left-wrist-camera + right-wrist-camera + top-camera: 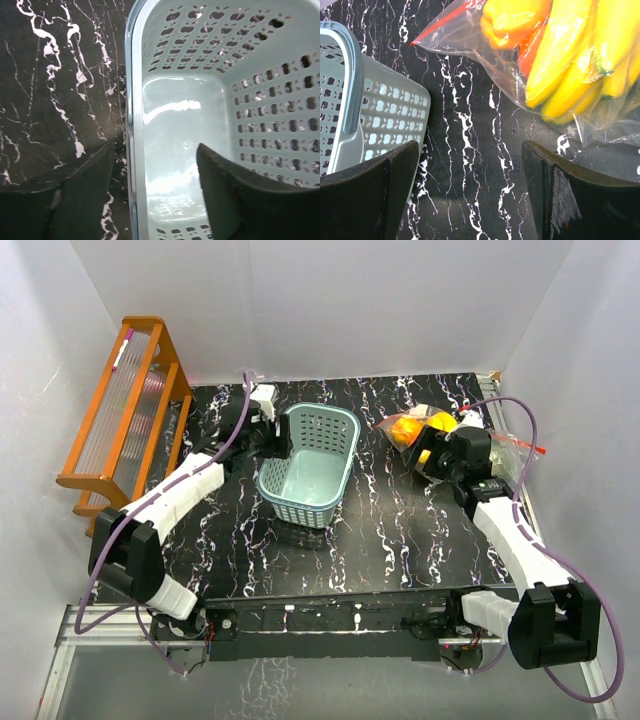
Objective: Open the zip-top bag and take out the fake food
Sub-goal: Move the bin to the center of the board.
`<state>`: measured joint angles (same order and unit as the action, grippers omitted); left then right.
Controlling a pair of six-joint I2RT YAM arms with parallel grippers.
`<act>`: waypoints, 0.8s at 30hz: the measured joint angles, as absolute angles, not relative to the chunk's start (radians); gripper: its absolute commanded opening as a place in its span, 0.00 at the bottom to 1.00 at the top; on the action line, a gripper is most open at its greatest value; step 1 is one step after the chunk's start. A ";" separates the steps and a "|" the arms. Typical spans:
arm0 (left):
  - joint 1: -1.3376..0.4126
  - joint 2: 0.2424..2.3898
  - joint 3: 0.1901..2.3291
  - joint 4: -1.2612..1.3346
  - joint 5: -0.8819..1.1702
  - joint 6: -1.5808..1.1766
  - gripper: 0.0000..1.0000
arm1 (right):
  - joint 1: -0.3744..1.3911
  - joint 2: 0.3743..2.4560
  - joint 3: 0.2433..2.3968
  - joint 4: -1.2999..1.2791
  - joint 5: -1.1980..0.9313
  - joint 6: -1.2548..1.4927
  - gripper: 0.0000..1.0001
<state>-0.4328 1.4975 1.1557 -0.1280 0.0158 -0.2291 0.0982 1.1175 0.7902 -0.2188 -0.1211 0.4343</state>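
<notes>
The right gripper [470, 145] hangs with its two fingers spread wide and nothing between them, low over the black marbled worktop [380, 540]. Just beyond its tips lies the one zip-top bag [485, 55], in the far right corner, with the fake food inside it. Through the plastic I can count one banana bunch [570, 65] and one yellow-orange pepper [512, 20]; the rest I can't make out. The left gripper [152, 150] is also wide open, straddling the left rim of the single teal basket [320, 408], one finger outside over the worktop and one inside, not pinching the rim. The basket sits mid-worktop toward the far edge. One orange wooden rack [125, 410] stands along the left edge.
</notes>
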 measured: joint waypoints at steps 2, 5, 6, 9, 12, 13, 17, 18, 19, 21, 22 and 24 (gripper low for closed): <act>-0.443 1.519 1.173 -0.144 -0.006 -0.214 0.32 | 0.098 1.106 0.790 -0.220 -0.104 0.428 0.87; -0.447 1.534 1.176 -0.175 -0.046 -0.197 0.14 | 0.098 1.092 0.790 -0.220 -0.088 0.421 0.87; -0.447 1.536 1.177 -0.189 -0.060 -0.192 0.08 | 0.098 1.089 0.790 -0.220 -0.084 0.419 0.87; -0.448 1.540 1.187 -0.216 -0.091 -0.175 0.00 | 0.098 1.088 0.790 -0.224 -0.075 0.416 0.87; -0.448 1.560 1.221 -0.245 -0.125 -0.155 0.00 | 0.098 1.088 0.790 -0.227 -0.075 0.416 0.87; -0.448 1.568 1.233 -0.255 -0.135 -0.148 0.00 | 0.098 1.088 0.790 -0.227 -0.075 0.417 0.87; -0.449 1.589 1.272 -0.297 -0.186 -0.120 0.00 | 0.098 1.088 0.790 -0.227 -0.078 0.417 0.87; -0.449 1.591 1.279 -0.305 -0.203 -0.108 0.00 | 0.098 1.088 0.789 -0.227 -0.079 0.416 0.87; -0.449 1.592 1.285 -0.313 -0.220 -0.094 0.00 | 0.098 1.088 0.789 -0.227 -0.079 0.416 0.87; -0.447 1.592 1.291 -0.314 -0.257 -0.058 0.00 | 0.098 1.089 0.789 -0.226 -0.079 0.417 0.87; -0.443 1.592 1.291 -0.310 -0.271 -0.041 0.00 | 0.098 1.089 0.789 -0.226 -0.081 0.417 0.87; -0.427 1.592 1.291 -0.302 -0.276 -0.019 0.00 | 0.098 1.090 0.789 -0.226 -0.086 0.417 0.86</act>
<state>-0.4271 1.5921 1.2915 -0.3023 -0.2756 -0.0185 0.0982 1.0901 0.7891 -0.2260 -0.0856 0.4168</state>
